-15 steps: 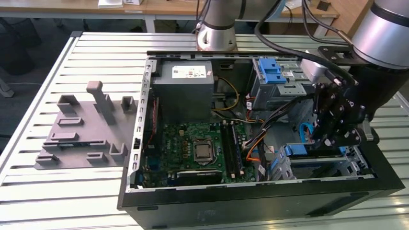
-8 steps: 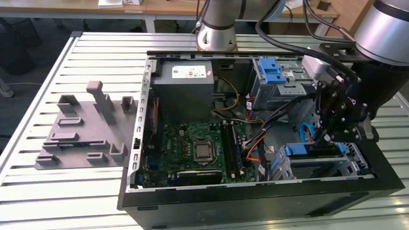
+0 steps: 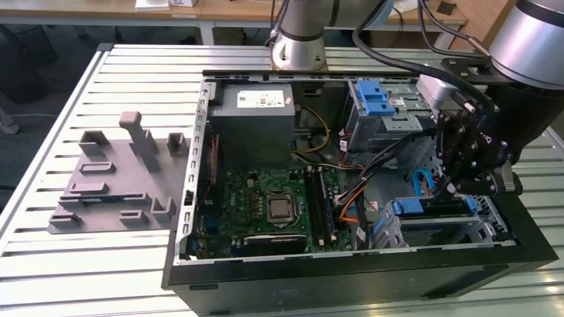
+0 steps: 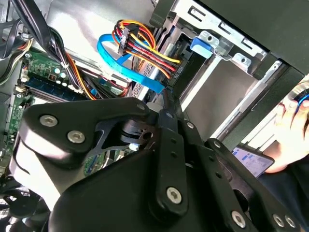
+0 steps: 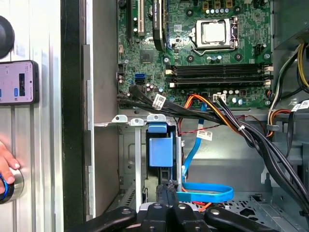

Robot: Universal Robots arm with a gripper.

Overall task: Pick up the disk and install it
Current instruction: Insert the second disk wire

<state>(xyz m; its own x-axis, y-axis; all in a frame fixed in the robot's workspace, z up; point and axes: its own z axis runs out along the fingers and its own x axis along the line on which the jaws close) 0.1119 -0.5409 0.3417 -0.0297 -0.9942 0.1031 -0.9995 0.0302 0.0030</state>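
Observation:
The disk [image 3: 434, 211] lies edge-on inside the lower silver drive cage [image 3: 440, 232] at the case's front corner on the exterior view's right, with its blue bracket [image 3: 409, 207] facing the motherboard. In the first wrist view the blue bracket [image 5: 161, 151] sits in the cage mouth with the disk's dark edge [image 5: 151, 180] beside it. My gripper [image 3: 453, 192] hangs directly over the cage. Its slim fingers are pressed together, shut with nothing between them, in both wrist views [image 5: 169, 187] [image 4: 166, 98]. The tips stand close above the bracket end; I cannot tell if they touch it.
A blue ribbon cable [image 5: 205, 193] and coloured power wires [image 4: 140, 41] loop right beside the fingers. The power supply [image 3: 255, 119] and upper cage with blue latch [image 3: 374, 99] fill the case's back. A grey fixture [image 3: 115, 185] lies on the slatted table. A person's hand [image 5: 7, 164] and a phone [image 5: 18, 82] are outside the case wall.

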